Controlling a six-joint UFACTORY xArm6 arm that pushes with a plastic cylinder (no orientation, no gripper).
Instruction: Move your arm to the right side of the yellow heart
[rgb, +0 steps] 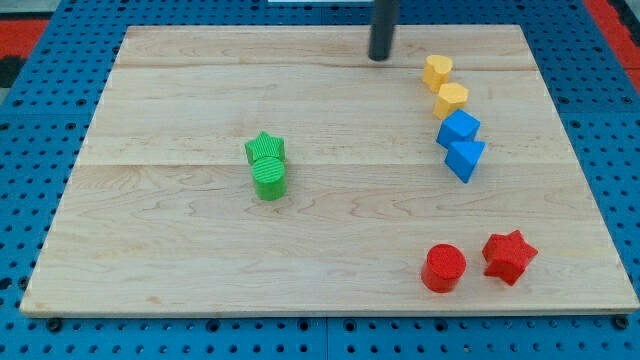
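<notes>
The yellow heart (437, 71) lies near the view's top right on the wooden board (180, 240). Just below it, touching or nearly so, is a second yellow block (451, 99), which looks like a hexagon. My tip (379, 57) rests on the board to the left of the yellow heart and slightly above it, with a clear gap between them. The rod rises out of the view's top.
A blue cube (458, 128) and a blue triangle (465, 158) continue the line below the yellow blocks. A green star (265, 147) and a green cylinder (269, 178) sit together left of centre. A red cylinder (443, 267) and a red star (510, 256) lie at bottom right.
</notes>
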